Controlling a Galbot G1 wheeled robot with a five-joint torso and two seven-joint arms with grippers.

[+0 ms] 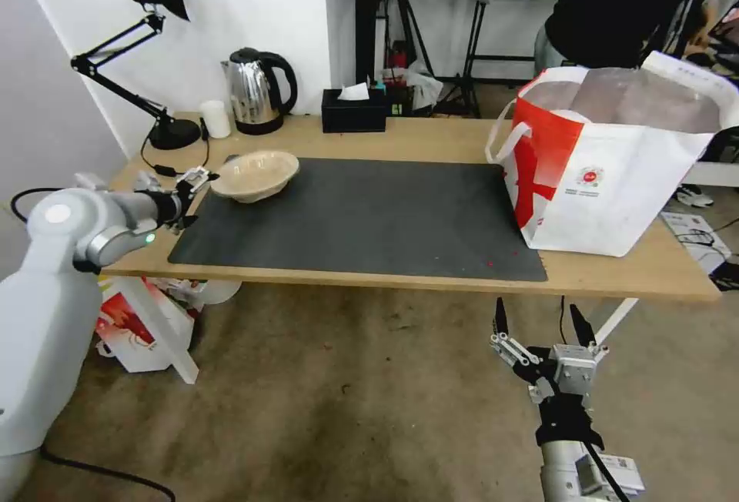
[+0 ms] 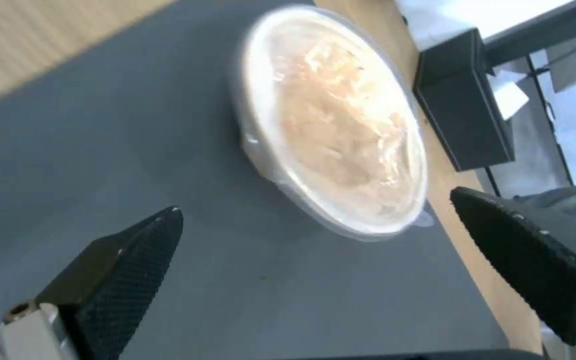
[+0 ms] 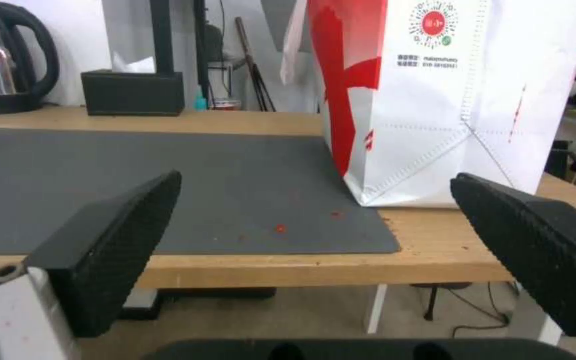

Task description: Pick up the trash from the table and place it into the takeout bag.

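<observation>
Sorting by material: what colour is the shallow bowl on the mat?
Beige, seen best in the head view: the shallow bowl.

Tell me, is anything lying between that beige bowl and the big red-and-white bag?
Nothing stands between them. In the head view, only bare dark mat stretches from the beige bowl to the bag, with a few tiny red crumbs near the bag.

This looks like an office or a lab room used for recording. In the upper left of the frame, a black desk lamp [image 1: 150, 40], a steel kettle [image 1: 258, 90] and a black tissue box [image 1: 354, 109] stand along the far edge of a light-wood bench [image 1: 431, 140] against a white wall. Behind the bench, in the upper middle, there are black tripod stands [image 1: 466, 63] like those for lights or cameras. The floor [image 1: 346, 394] under the bench is worn and stained, with loose cables.
</observation>
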